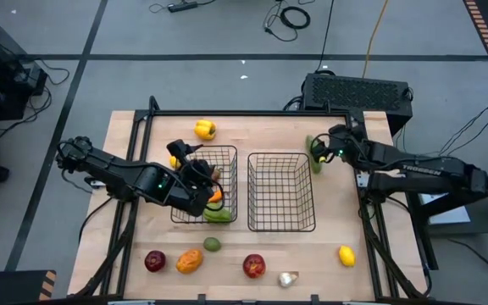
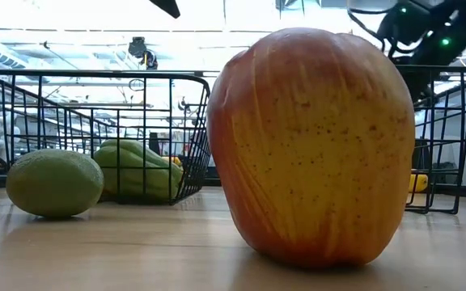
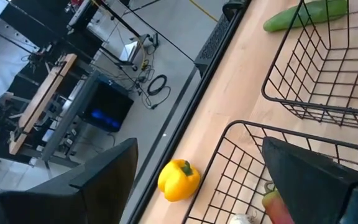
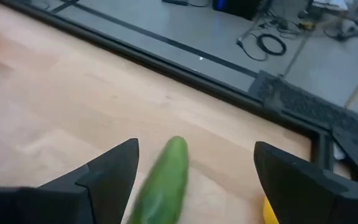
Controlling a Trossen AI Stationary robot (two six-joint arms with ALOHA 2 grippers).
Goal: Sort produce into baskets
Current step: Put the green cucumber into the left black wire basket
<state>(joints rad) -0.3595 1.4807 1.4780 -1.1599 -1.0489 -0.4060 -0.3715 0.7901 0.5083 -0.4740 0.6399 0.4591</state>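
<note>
Midway through a produce sort, the left claw [image 1: 195, 174], spread and empty, hangs over the left basket [image 1: 227, 152], which already holds a green pepper [image 1: 218, 215] and an orange piece. The right basket [image 1: 281, 192] appears to hold nothing. The right claw [image 4: 194, 165], open wide, hovers well above the cucumber [image 4: 162, 180] near the counter's far edge without gripping it. Most work looks undone: a yellow pepper [image 1: 205, 129] lies by the far edge, and along the near edge wait a dark red apple [image 1: 154, 261], an orange mango [image 1: 190, 261], a lime-green fruit [image 1: 213, 245], another apple [image 1: 254, 266], a garlic bulb [image 1: 287, 278] and a lemon [image 1: 346, 255].
</note>
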